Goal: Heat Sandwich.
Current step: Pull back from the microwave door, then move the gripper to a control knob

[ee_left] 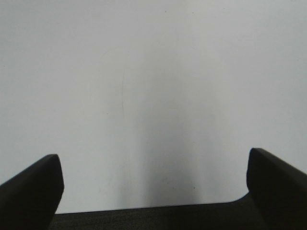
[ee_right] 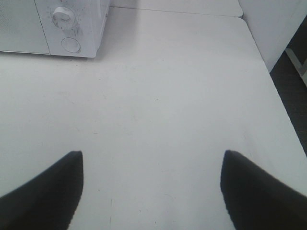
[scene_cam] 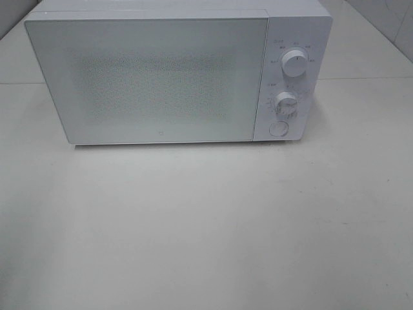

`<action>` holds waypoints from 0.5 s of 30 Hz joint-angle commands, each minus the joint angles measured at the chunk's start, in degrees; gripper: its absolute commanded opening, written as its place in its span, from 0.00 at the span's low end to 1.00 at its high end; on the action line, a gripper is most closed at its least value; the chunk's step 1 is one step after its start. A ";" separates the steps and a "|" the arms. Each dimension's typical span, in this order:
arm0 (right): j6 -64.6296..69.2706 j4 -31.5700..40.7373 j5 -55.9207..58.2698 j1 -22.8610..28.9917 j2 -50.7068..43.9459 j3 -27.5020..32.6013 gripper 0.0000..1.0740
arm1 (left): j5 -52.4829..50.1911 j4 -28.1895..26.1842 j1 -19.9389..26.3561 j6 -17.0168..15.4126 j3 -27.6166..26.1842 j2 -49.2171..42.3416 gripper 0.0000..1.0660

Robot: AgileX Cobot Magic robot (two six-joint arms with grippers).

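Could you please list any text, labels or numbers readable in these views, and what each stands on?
Nothing can be read outright.
Upper knob on the microwave: small labels around it, too blurred to read.
Lower knob: ring of scale marks, too small to read.
Door, bottom edge: tiny mark, unreadable.

The microwave (scene_cam: 155, 77) stands at the back of the table (scene_cam: 206, 226), its control panel (scene_cam: 292, 82) on the right.

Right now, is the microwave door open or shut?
Shut. The microwave door lies flush with the front, level with the control panel, and no gap shows along its edges.
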 commanded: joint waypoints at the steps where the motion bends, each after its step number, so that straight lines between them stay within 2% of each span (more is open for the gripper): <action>1: 0.23 0.06 -0.52 -0.40 -1.55 0.11 0.71 | -0.40 0.00 2.98 0.06 0.23 -3.67 0.92; 3: 0.29 0.06 -0.52 -0.40 -1.55 0.11 0.71 | -0.40 0.00 4.35 0.06 0.23 -4.98 0.92; 4: 0.29 0.06 -0.52 -0.40 -1.55 0.11 0.71 | -0.40 0.00 6.76 -0.06 0.23 -8.59 0.92; 5: 0.29 0.06 -0.52 -0.40 -1.55 0.11 0.71 | -0.40 0.00 7.16 -0.17 0.23 -10.37 0.92; 12: 0.29 0.06 -0.52 -0.40 -1.55 0.11 0.71 | -0.40 0.00 7.28 -0.17 0.23 -22.80 0.92; 15: 0.29 0.06 -0.52 -0.40 -1.55 0.11 0.71 | -0.40 0.00 7.22 -0.17 0.23 -23.20 0.92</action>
